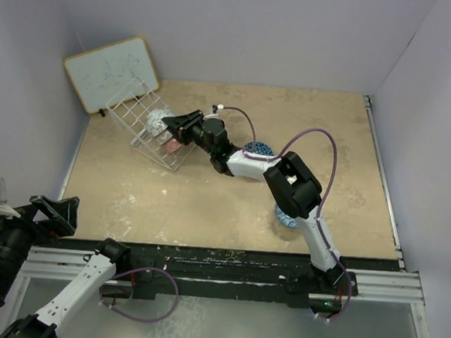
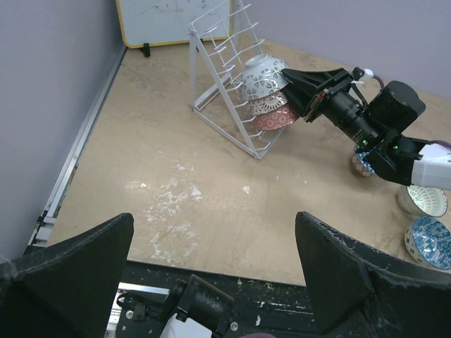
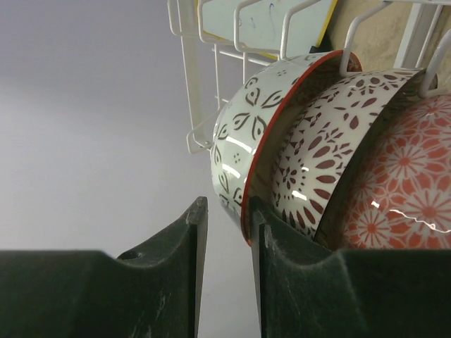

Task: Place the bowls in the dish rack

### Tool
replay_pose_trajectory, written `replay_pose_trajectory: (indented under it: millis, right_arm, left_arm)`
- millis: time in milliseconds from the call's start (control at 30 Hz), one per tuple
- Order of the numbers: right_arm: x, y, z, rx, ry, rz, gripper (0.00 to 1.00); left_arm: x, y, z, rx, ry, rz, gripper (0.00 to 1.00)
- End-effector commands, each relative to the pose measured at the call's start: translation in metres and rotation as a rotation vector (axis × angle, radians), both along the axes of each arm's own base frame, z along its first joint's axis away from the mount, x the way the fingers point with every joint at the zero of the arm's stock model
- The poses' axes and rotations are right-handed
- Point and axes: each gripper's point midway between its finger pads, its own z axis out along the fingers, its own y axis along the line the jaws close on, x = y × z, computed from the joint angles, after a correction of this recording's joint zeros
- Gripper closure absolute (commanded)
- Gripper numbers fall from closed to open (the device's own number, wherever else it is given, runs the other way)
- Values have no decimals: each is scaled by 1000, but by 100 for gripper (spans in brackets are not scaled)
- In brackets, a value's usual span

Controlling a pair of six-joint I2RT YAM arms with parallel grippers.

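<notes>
- Closest in, far left: left hand (image 2: 211, 222), fingers spread wide, holding nothing, at the near-left corner of the counter (image 2: 176, 176), well apart from the work.
- Back left: wood-framed whiteboard (image 1: 112, 72) against the wall, just behind the dish rack (image 2: 192, 70).
- In the rack, three bowls nested on edge: leaf-patterned cream bowl (image 3: 236, 134) uppermost, maroon-patterned bowl (image 3: 317, 162) next, red floral bowl (image 3: 402, 190) lowest.
- Right hand (image 3: 227, 211) at the cream bowl's red rim, fingers a narrow slot apart with the rim in it; cannot tell whether pinched or let go.
- To do this well: confirm the bowl rests on a prong, ease the fingers apart, back out straight along the rim; no dragging the stack, no snagging wires.
- Right, loose on the counter: half-hidden bowl (image 2: 361, 165), pale bowl (image 2: 423, 199), blue bowl (image 2: 428, 243), probably yet to load; right forearm close above them, awkward for a direct reach.
</notes>
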Motion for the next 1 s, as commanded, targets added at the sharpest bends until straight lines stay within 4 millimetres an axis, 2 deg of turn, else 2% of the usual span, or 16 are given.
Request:
replay_pose_trajectory:
  millis: [0,333,533,667,767,900,967]
  right_arm:
    - [-1,-13,41,16,-59,-27,67]
    - [-19,-31,36,-8,-44,-26,66]
    - [-43,-58,45,-97,-92,-27,66]
    - [-60,-79,50,-246,-147,-22,53]
    - [-67,-106,49,-406,-190,-58,41]
    - [-75,-149,57,-613,-268,-130,35]
    - [-74,-166,55,-750,-301,-143,25]
  left_arm:
    - [2,1,6,-5,-24,11,1]
    - [4,0,3,-4,-19,8,1]
    - [5,-1,3,-7,-23,5,1]
    - [6,-2,6,-12,-31,0,1]
    - [6,-2,8,-14,-40,3,1]
    - [7,0,9,-7,-42,13,1]
    - [8,0,8,-5,-40,13,1]
